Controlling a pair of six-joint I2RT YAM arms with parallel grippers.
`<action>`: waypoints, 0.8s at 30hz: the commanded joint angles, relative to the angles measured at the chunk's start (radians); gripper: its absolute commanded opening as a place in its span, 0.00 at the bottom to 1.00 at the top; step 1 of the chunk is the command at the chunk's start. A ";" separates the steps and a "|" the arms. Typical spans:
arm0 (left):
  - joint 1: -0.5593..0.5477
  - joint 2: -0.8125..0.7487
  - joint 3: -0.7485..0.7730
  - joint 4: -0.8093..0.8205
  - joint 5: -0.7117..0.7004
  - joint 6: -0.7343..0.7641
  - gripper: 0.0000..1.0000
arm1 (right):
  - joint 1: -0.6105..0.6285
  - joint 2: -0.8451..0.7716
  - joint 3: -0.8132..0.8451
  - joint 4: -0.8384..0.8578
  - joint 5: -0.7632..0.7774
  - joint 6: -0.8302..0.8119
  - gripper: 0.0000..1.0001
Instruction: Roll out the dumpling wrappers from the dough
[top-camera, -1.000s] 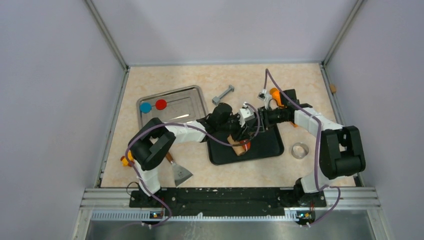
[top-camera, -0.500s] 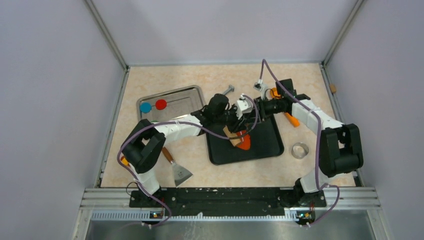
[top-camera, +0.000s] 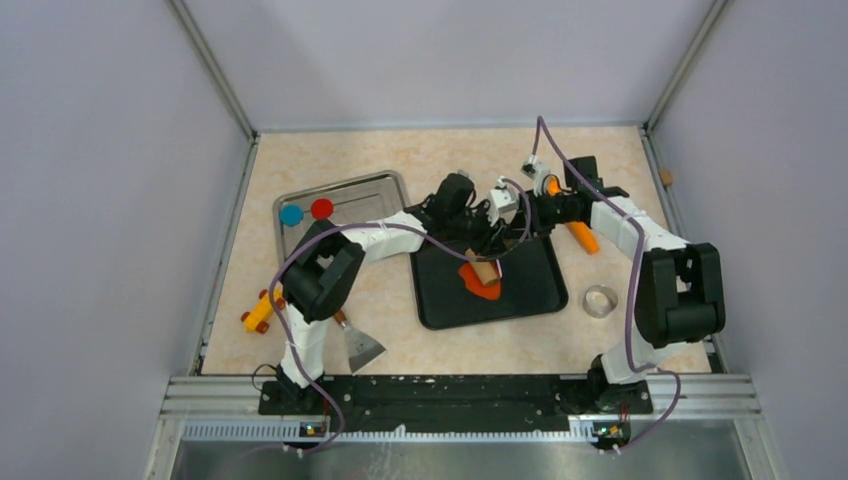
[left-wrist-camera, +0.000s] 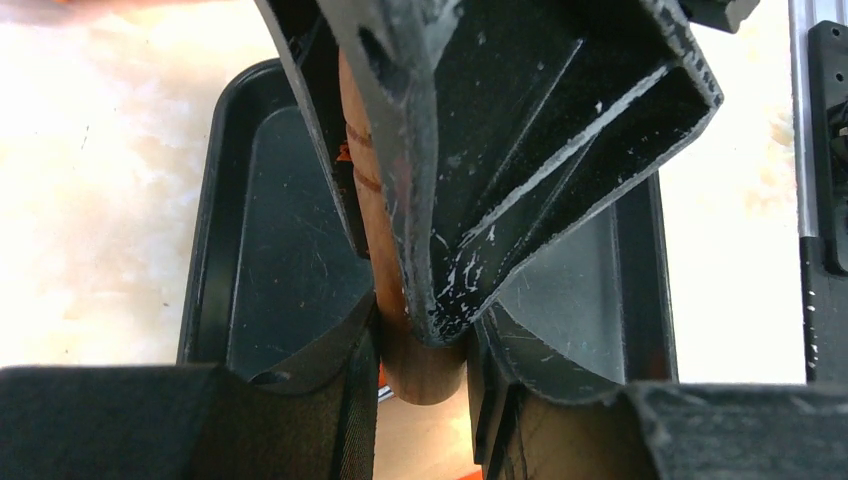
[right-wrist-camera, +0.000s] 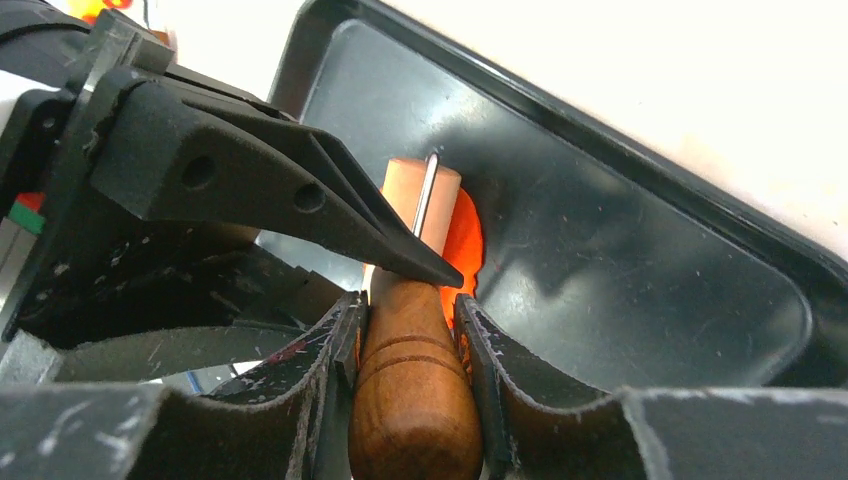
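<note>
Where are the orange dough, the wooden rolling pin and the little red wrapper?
dough (right-wrist-camera: 463, 240): right wrist view, on the bright orange-red patch beside the pin.
rolling pin (right-wrist-camera: 412, 385): right wrist view, on its dark wooden handle.
red wrapper (top-camera: 321, 208): top view, on the middle of the disc.

No legible text, label, brand, number or sign on anything in any view.
</note>
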 joint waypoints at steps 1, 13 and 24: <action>0.013 0.016 -0.008 -0.003 0.051 -0.024 0.00 | 0.006 0.033 -0.041 0.077 0.019 -0.024 0.00; 0.083 -0.063 -0.188 -0.109 0.074 0.020 0.00 | 0.041 0.088 -0.082 0.116 0.011 0.023 0.00; 0.032 -0.230 -0.109 -0.019 -0.026 -0.048 0.00 | 0.020 -0.086 0.099 -0.081 -0.089 -0.017 0.00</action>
